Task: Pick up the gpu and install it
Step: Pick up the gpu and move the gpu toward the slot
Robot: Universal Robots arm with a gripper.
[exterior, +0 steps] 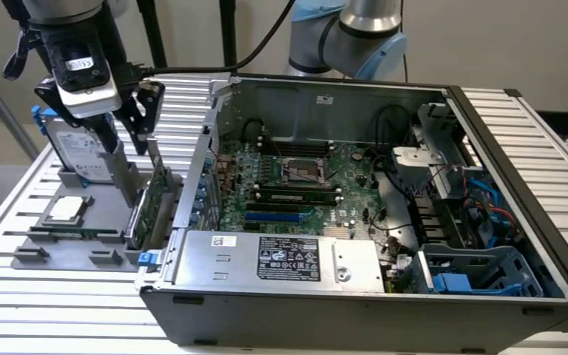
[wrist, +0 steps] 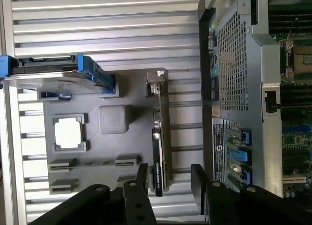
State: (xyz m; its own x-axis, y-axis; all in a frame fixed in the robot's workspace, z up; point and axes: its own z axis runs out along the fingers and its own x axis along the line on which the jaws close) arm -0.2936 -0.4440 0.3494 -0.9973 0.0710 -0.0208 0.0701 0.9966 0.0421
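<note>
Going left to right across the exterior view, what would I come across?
The hard drive with blue rails, then the gpu standing in the grey holder, then the computer's motherboard, then the blue-and-grey drive cage.

And we're onto the case's silver box (exterior: 215, 277): its black-and-white label (exterior: 289, 258) carries rows of print and signs, too small for us to read. Over in the wrist view, we can't make out the card's (wrist: 158, 161) pale lettering either.

Robot arm (exterior: 72, 44) cropped by top edge
</note>
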